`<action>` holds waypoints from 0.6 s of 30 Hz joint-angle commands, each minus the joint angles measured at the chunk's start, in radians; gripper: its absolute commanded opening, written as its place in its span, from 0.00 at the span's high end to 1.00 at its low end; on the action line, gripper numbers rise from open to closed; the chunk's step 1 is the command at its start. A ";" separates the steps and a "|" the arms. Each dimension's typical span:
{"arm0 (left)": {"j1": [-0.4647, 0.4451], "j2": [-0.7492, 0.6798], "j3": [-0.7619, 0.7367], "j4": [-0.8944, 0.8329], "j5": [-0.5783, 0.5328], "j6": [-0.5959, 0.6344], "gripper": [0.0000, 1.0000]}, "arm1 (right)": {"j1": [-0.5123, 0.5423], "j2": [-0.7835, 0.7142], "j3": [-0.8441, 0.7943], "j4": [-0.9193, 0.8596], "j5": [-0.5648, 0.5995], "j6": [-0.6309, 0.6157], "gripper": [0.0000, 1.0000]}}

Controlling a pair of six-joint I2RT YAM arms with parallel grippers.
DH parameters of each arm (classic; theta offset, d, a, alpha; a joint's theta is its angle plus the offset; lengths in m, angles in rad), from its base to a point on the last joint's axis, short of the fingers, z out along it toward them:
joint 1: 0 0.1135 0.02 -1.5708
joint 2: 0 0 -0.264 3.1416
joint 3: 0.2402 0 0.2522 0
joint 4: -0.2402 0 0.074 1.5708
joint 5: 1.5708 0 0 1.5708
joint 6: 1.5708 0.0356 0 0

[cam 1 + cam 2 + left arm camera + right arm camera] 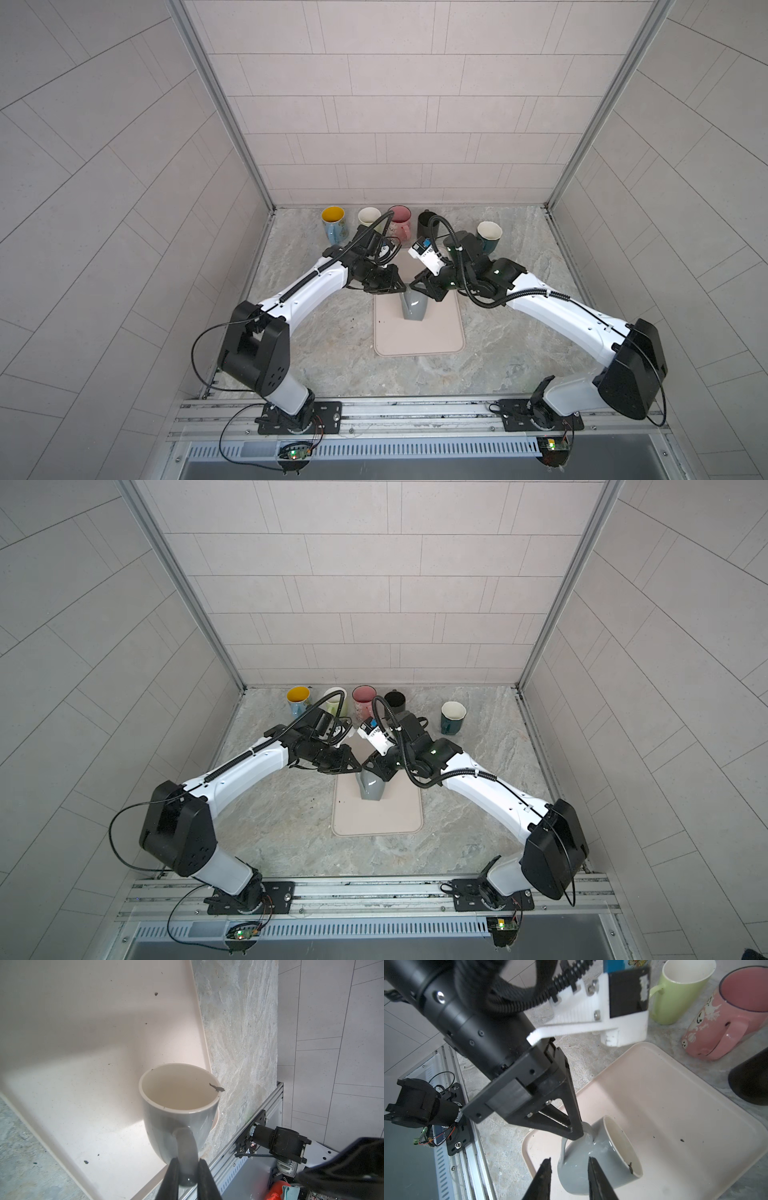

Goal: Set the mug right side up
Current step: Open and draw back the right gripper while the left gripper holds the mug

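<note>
In both top views the grey mug [413,308] is over the middle of the pink mat [419,345]. Its narrow base points toward the mat's near end. Its mouth is hidden under the left gripper [402,288] and right gripper [414,286], which meet above it.

In the left wrist view the fingers [173,1178] are pinched tight on the handle [186,1147], and the mouth opens away from them.

In the right wrist view the right gripper [569,1159] has its jaws part open astride the base end, with no clear contact.

The long axis seems to slant, mouth toward the back right. Whether the mug touches the mat I cannot tell.

It looks glazed, so probably stiff, weighty, slick and breakable. The handle is the sure hold, though the mug may swing on it.
</note>
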 commanded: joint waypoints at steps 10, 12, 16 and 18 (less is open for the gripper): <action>0.006 0.023 0.045 -0.001 0.024 0.029 1.00 | -0.010 -0.008 -0.071 0.030 -0.100 0.069 0.75; 0.006 0.026 0.045 -0.005 0.016 0.032 1.00 | -0.011 -0.014 -0.095 0.055 -0.109 0.094 0.75; 0.007 0.029 0.041 -0.004 0.007 0.032 1.00 | -0.011 -0.027 -0.122 0.066 -0.098 0.108 0.77; 0.006 0.027 0.041 -0.001 0.004 0.034 1.00 | -0.011 -0.032 -0.130 0.070 -0.090 0.113 0.78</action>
